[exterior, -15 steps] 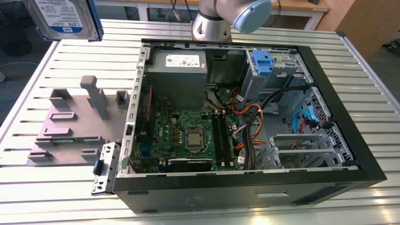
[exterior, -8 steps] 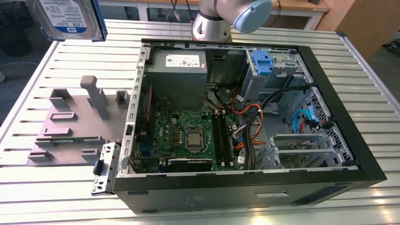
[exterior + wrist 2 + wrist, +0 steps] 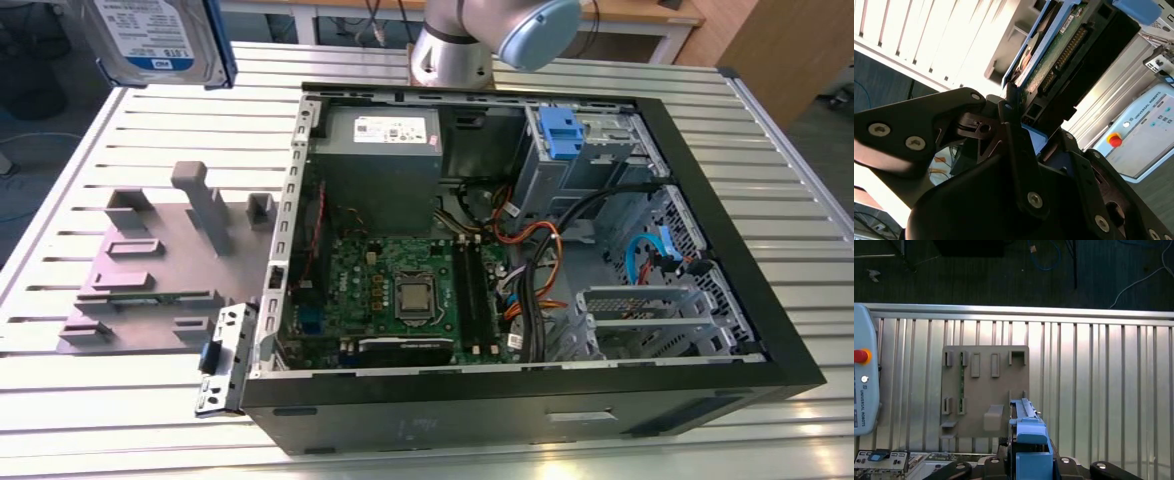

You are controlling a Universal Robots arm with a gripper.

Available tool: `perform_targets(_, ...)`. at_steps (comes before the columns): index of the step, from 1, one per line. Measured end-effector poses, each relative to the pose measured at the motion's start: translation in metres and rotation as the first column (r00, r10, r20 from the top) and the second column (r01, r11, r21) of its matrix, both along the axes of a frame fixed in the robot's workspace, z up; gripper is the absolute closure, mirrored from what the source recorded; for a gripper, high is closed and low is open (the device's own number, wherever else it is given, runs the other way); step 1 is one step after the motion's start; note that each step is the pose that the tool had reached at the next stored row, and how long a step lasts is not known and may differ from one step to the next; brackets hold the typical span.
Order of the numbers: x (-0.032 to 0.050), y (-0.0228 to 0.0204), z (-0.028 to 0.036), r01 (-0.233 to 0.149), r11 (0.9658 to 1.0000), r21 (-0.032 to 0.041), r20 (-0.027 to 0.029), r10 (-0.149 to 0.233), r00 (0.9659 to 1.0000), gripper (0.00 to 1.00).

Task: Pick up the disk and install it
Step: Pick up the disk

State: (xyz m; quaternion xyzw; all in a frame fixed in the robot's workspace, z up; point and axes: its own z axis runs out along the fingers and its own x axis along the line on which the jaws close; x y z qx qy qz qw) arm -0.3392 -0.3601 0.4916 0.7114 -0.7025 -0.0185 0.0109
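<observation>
Disk (image 3: 147,35) hangs in the air at the exterior view's top left, above the slatted table (image 3: 60,190) and well apart from the open PC case (image 3: 534,395). Its white-and-blue label faces that camera, and the blue carrier shows along one edge. There is print on the label.

The second wrist view gives the grip: the black gripper (image 3: 1026,112) is clamped onto the disk (image 3: 1059,50) at one end, jaws closed on it. The green circuit board on its underside and a connector row face this camera.

In the first wrist view the disk (image 3: 1029,432) is seen edge-on, blue carrier toward the lens. Below it lies the grey fixture plate (image 3: 984,385) with raised blocks and slots. The same plate (image 3: 147,265) sits on the table at the exterior view's left, just beside the case.

A teach pendant shows in both wrist views (image 3: 1146,135) (image 3: 863,390), with a red stop button (image 3: 1114,140) and printed lettering on its housing.

Inside the case:
- grey power supply box (image 3: 378,150) with a white sticker
- blue bracket (image 3: 561,130) on the grey drive bay (image 3: 594,165)
- green motherboard (image 3: 400,290)
- orange and black cables (image 3: 527,250) running across the interior between the board and the bay side

The arm base (image 3: 461,50) stands behind the case.
</observation>
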Motion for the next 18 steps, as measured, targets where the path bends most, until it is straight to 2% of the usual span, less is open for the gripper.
perform_targets(18,0.0179,0.0,0.0,0.0,1.0,0.0001,0.0,0.0,1.0,0.64)
